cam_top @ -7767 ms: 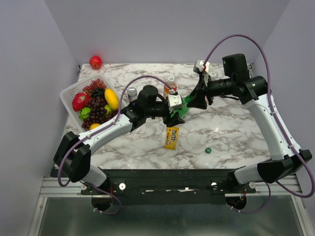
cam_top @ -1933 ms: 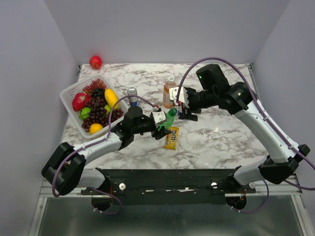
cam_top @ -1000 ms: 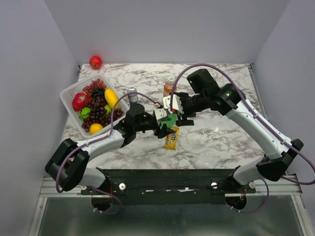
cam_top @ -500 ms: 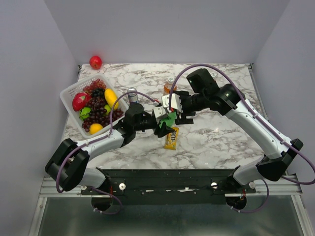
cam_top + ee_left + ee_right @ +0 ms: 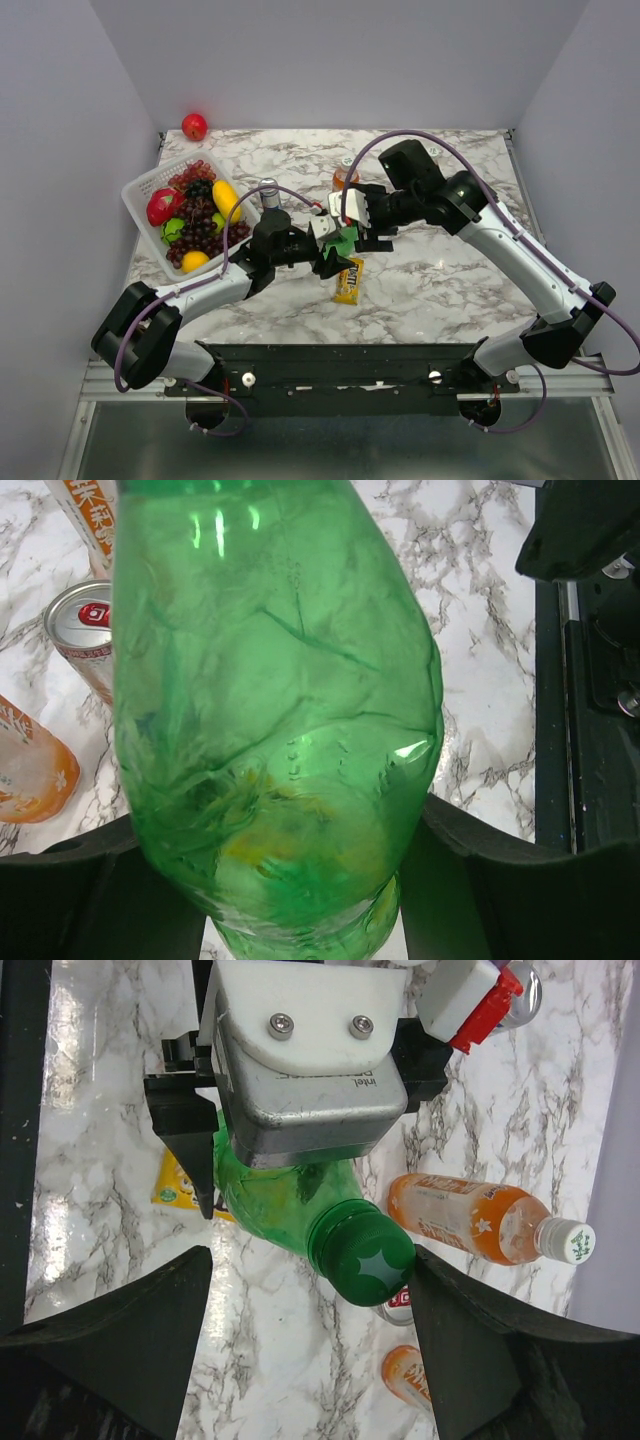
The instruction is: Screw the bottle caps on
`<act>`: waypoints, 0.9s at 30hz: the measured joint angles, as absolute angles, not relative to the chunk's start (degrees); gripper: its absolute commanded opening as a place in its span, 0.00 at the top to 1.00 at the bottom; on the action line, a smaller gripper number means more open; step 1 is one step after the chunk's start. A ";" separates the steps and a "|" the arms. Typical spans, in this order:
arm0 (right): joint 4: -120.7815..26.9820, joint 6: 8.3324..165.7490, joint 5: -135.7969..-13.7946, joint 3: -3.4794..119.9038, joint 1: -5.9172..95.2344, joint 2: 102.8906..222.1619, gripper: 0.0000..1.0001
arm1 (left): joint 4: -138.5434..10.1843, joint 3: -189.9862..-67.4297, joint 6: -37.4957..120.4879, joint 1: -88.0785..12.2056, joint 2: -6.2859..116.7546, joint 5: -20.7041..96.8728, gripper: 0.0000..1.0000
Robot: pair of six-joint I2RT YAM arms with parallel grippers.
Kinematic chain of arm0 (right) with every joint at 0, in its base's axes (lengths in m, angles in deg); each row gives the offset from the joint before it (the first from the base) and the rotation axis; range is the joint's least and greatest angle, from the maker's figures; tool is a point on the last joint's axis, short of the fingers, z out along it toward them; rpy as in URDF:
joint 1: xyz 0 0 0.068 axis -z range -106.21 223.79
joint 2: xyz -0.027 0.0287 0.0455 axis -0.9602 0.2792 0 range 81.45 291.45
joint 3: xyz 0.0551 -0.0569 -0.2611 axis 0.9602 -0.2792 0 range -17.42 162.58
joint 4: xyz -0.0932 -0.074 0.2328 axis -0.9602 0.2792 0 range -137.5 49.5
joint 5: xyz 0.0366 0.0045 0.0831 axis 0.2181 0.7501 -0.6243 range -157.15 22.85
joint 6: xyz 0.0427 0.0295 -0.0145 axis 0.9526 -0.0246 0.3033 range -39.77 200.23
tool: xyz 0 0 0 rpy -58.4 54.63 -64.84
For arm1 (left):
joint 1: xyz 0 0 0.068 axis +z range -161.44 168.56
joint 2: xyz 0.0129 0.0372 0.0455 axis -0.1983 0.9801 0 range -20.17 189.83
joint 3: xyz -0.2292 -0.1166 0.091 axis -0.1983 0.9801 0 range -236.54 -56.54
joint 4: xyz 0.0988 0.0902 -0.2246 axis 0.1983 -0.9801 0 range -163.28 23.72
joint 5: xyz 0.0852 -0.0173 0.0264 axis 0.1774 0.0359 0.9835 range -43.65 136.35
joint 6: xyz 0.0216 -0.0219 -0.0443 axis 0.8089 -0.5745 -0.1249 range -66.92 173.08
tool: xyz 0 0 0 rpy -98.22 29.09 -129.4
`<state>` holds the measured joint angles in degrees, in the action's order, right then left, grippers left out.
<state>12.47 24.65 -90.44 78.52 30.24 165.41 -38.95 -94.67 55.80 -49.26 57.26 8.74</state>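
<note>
Above your white marble surface point(image 5: 450, 270), the translucent green plastic bottle point(image 5: 280, 730) is held tilted, your left claw point(image 5: 330, 250) clamped around its body, just beside the yellow candy packet point(image 5: 349, 281). Your right claw point(image 5: 310, 1260) stands wide open, one finger on either side of the dark green screw cap point(image 5: 365, 1263) sitting on the bottle's neck.

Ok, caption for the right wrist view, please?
Open right gripper flanks the dark green cap on the green bottle, which the left gripper holds; an orange bottle beyond.
</note>
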 measured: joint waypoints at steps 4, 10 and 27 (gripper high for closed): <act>12.10 25.03 -90.25 78.28 30.24 165.41 0.15 | -38.95 -94.67 55.80 -49.13 57.26 8.74 1.00; 11.79 25.79 -89.63 77.75 30.24 165.28 0.15 | -39.04 -94.67 55.80 -49.02 57.26 8.74 1.00; 15.73 28.09 -87.38 76.14 30.21 163.33 0.16 | -38.45 -94.67 55.78 -47.91 57.26 9.48 1.00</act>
<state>15.73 28.09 -87.38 76.14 30.21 163.33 -38.45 -94.67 55.78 -47.91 57.26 9.48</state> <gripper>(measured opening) 0.852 0.690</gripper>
